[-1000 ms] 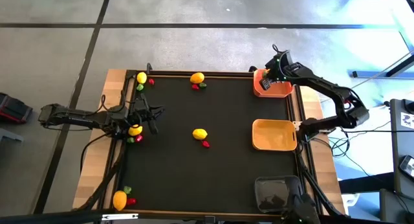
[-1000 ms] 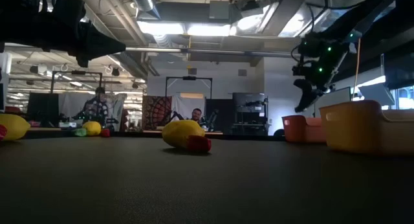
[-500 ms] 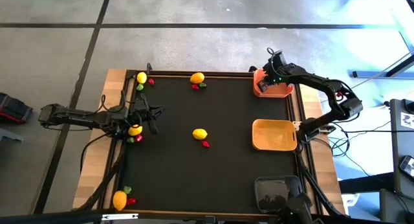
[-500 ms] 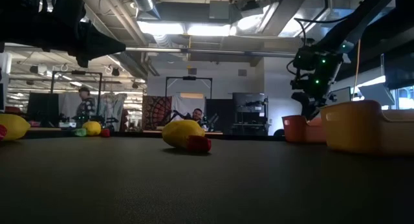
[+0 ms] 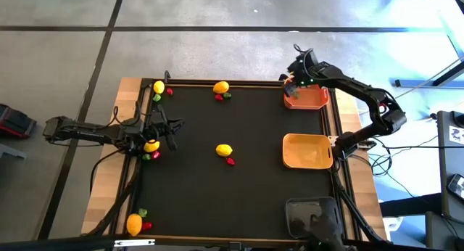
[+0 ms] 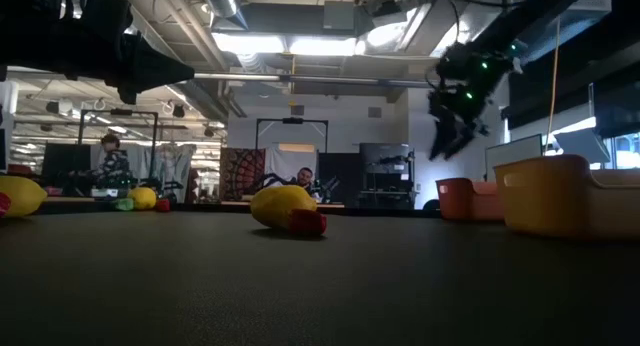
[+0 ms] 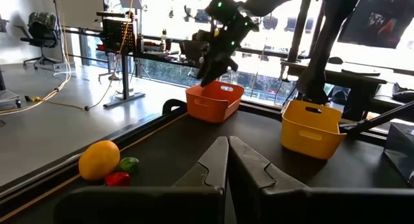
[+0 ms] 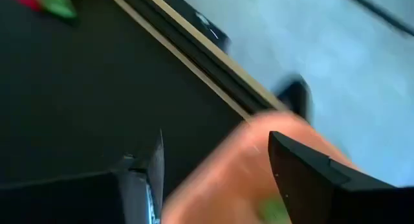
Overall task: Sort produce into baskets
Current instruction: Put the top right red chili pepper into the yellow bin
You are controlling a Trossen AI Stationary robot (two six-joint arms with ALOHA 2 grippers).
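My right gripper (image 5: 291, 83) hangs open above the far left corner of the orange basket (image 5: 310, 99), touching nothing. In the right wrist view its fingers (image 8: 157, 164) stand apart over the blurred orange basket (image 8: 233, 172), where a green piece (image 8: 275, 210) shows. My left gripper (image 5: 172, 128) is shut and holds nothing, at the table's left beside a yellow lemon (image 5: 151, 145). The yellow-tan basket (image 5: 307, 151) and the dark basket (image 5: 312, 216) stand along the right edge. Another lemon (image 5: 224, 150) with a red piece (image 5: 230, 162) lies mid-table.
Lemons with small red and green pieces lie at the far left (image 5: 159, 87), the far middle (image 5: 221, 86) and the near left corner (image 5: 134, 223). A raised wooden rim (image 5: 232, 82) borders the black mat. People show in the room beyond the table.
My right gripper dipped toward the orange basket, then rose and shifted toward the table's far left. In the low view its fingers were together and now stand apart.
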